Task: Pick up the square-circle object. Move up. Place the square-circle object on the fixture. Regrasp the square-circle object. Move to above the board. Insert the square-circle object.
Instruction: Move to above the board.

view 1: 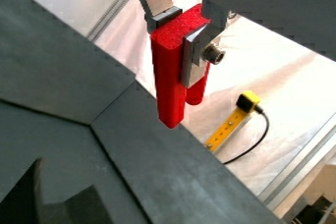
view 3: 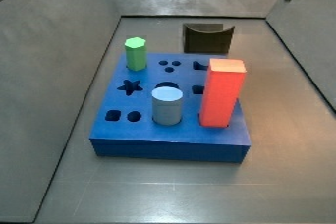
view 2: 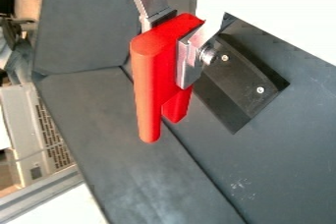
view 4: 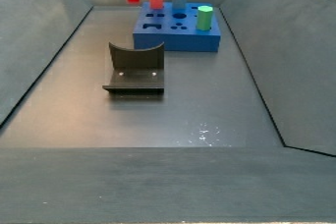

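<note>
Gripper (view 1: 179, 33) raised high, jaws clamped on small bright red elongated peg (view 1: 171, 71). Pick-up, lift done. Left: placement on dark notched fixture (view 4: 134, 68), regrasp, insertion into blue holed board (view 3: 178, 138).

No readable text, label, brand, number or sign appears in any view. The blue board (view 3: 171, 120) carries only shaped holes at the centre of the frame, the dark fixture (view 4: 134, 68) at centre left is unmarked, and the gripper (view 2: 168, 33), closed on the plain square-circle object (view 2: 160, 81) in mid-frame, bears no lettering.
</note>
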